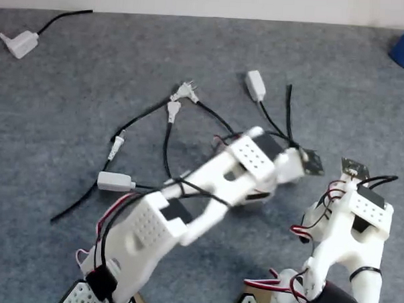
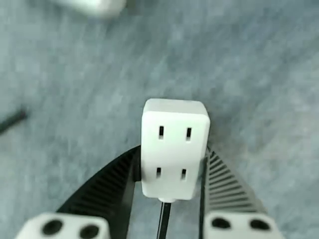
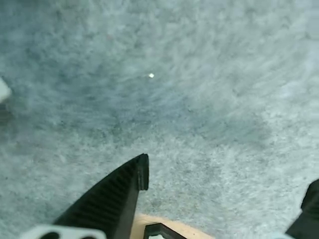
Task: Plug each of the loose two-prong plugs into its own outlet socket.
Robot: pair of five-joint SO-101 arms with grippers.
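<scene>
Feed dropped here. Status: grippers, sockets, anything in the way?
Left gripper shut on outlet socket. Right gripper open, empty. Loose plugs on carpet, nothing blocking.

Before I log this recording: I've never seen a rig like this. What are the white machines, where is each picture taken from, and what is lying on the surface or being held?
These are two small white robot arms, each ending in a gripper. The high view looks down on both. The left arm stretches across the grey surface, and the right arm stands beside it. The other two pictures come from cameras on the wrists.

On the surface lie black cords with loose plugs, plus a far outlet socket and a near outlet socket.

The left gripper is shut on the held outlet socket, slots facing its camera. The right gripper is open and holds nothing.
</scene>
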